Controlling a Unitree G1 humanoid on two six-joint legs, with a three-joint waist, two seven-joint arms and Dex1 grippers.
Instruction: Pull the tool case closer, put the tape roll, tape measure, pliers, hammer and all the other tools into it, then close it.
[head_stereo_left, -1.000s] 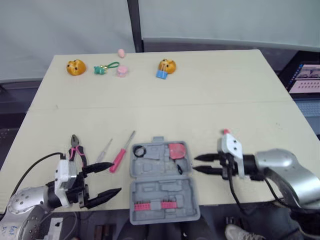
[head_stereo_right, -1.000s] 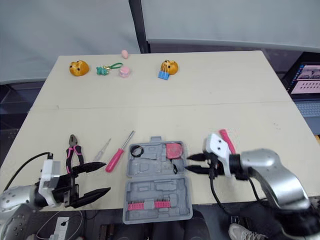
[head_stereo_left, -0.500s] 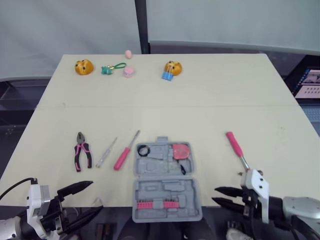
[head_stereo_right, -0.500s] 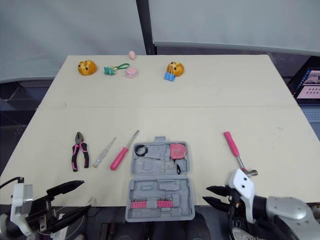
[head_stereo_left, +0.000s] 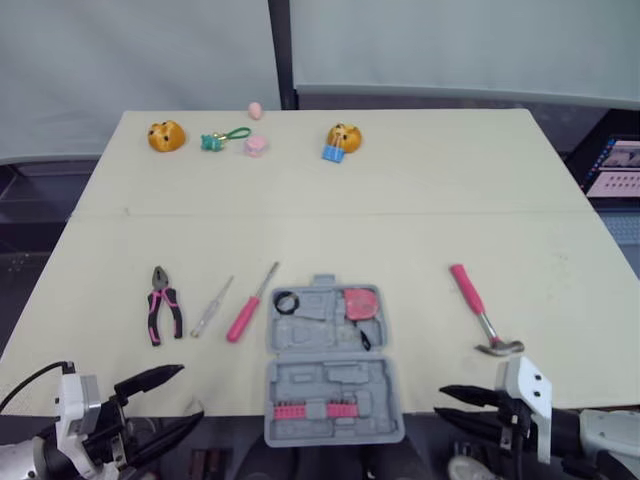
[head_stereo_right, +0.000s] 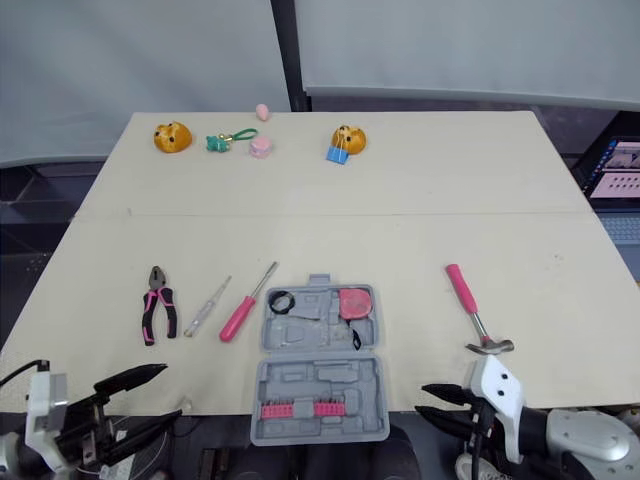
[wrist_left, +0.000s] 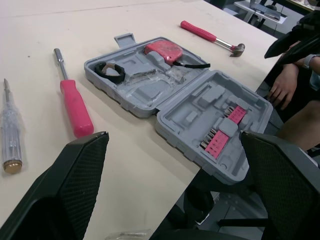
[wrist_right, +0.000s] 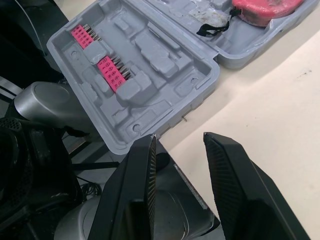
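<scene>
The grey tool case (head_stereo_left: 332, 382) lies open at the table's front edge, its near half jutting past the edge. In its far half sit a black tape roll (head_stereo_left: 287, 301) and a pink tape measure (head_stereo_left: 360, 303); a row of pink bits (head_stereo_left: 310, 410) sits in the near half. To the case's left lie the pliers (head_stereo_left: 163, 303), a clear screwdriver (head_stereo_left: 211, 307) and a pink screwdriver (head_stereo_left: 248, 307). The pink-handled hammer (head_stereo_left: 478, 308) rests to the right. My left gripper (head_stereo_left: 190, 392) is open and empty off the front left edge. My right gripper (head_stereo_left: 442, 404) is open and empty at the case's front right corner.
Small toys line the far edge: an orange figure (head_stereo_left: 166, 135), a green keychain (head_stereo_left: 218, 137), pink pieces (head_stereo_left: 255, 145) and an orange figure with a blue clip (head_stereo_left: 340, 137). A screen (head_stereo_left: 620, 165) stands beyond the right edge. A person's hand (wrist_left: 282, 87) shows near the front right.
Both grippers have drawn back from over the table to below its front edge, the right one leaving the case's right side. The hammer now shows in full. The camera has shifted.
</scene>
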